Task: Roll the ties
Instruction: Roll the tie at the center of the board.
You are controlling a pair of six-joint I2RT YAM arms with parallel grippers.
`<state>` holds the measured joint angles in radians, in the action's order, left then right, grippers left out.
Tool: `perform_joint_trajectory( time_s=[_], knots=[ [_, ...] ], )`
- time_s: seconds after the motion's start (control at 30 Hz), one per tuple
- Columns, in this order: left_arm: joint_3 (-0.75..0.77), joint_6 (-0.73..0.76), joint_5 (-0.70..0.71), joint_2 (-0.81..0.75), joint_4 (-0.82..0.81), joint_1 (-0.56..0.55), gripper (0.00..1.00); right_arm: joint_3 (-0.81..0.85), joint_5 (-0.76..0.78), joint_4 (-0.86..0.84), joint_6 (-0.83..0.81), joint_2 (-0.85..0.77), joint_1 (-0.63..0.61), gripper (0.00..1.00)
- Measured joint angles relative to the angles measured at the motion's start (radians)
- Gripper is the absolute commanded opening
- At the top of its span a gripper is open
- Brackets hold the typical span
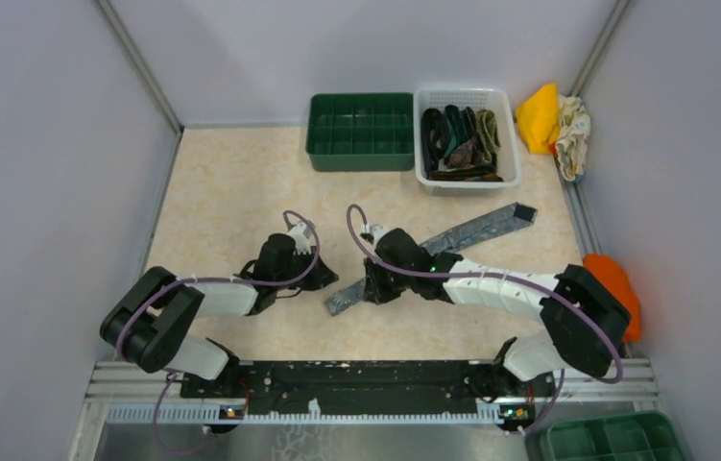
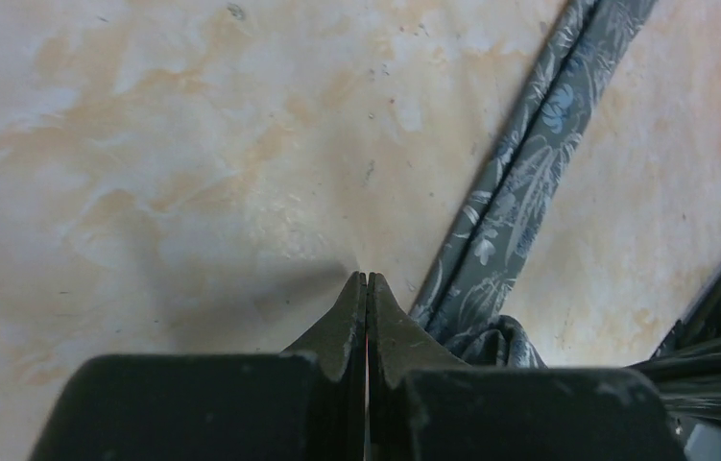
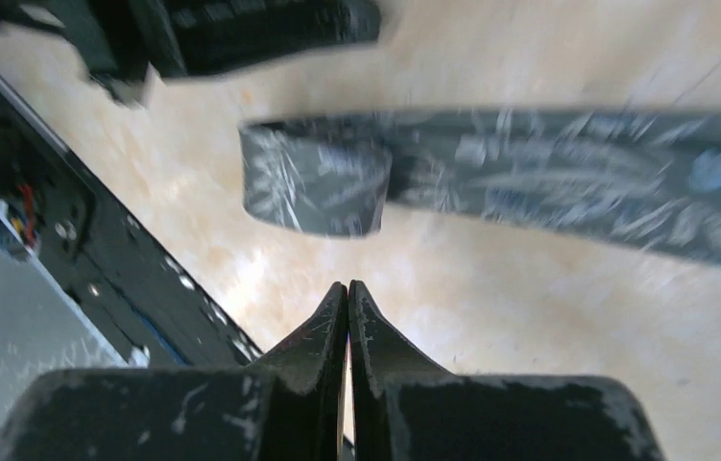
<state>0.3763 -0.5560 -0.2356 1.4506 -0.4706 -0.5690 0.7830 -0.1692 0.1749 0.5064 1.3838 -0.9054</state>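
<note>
A grey patterned tie [image 1: 476, 230] lies flat in a diagonal strip across the table, its near end by the grippers. My left gripper [image 1: 316, 276] is shut and empty, just left of that end. In the left wrist view its tips [image 2: 367, 278] rest beside the tie [image 2: 527, 163], which bunches up by the right finger. My right gripper [image 1: 372, 284] is shut and empty over the tie's near part. In the right wrist view the tips [image 3: 348, 285] hover short of the tie's folded end [image 3: 318, 187]. Several more ties [image 1: 460, 141] lie in a white basket [image 1: 513, 144].
A green compartment tray [image 1: 361, 131] stands at the back next to the basket. A yellow cloth [image 1: 539, 116] and a patterned cloth [image 1: 574, 134] lie at the back right, and an orange cloth [image 1: 615, 284] at the right edge. Another green tray [image 1: 615, 438] sits at the bottom right.
</note>
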Motion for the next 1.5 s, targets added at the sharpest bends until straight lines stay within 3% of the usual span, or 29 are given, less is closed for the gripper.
perform_joint_trajectory(
  time_s=[0.27, 0.87, 1.03, 1.2, 1.27, 1.33, 1.43, 1.47, 1.5],
  knots=[
    [-0.079, -0.004, -0.088, -0.004, -0.102, -0.034, 0.0, -0.105, -0.039, -0.088, 0.065, 0.104, -0.113, 0.0],
    [-0.137, -0.037, -0.076, -0.029, -0.156, -0.091, 0.0, -0.04, -0.049, -0.254, 0.092, 0.274, -0.121, 0.0],
    [-0.05, -0.049, 0.053, -0.031, -0.025, -0.097, 0.0, -0.04, -0.008, -0.196, 0.073, 0.245, -0.122, 0.0],
    [0.056, -0.119, 0.354, -0.118, 0.246, -0.097, 0.0, -0.029, 0.149, -0.002, 0.014, 0.15, -0.148, 0.02],
    [0.072, -0.154, 0.452, -0.197, 0.344, -0.097, 0.0, -0.001, 0.237, 0.083, -0.008, 0.122, -0.172, 0.14],
    [0.075, -0.177, 0.531, -0.316, 0.436, -0.097, 0.0, 0.058, 0.371, 0.19, -0.034, 0.108, -0.208, 0.33],
    [0.076, -0.176, 0.594, -0.476, 0.507, -0.097, 0.0, 0.142, 0.578, 0.32, -0.055, 0.107, -0.237, 0.8],
    [0.076, -0.171, 0.61, -0.528, 0.523, -0.097, 0.0, 0.16, 0.638, 0.352, -0.048, 0.108, -0.24, 0.92],
    [0.076, -0.165, 0.622, -0.57, 0.534, -0.097, 0.0, 0.183, 0.718, 0.396, -0.05, 0.11, -0.24, 0.98]
  ],
)
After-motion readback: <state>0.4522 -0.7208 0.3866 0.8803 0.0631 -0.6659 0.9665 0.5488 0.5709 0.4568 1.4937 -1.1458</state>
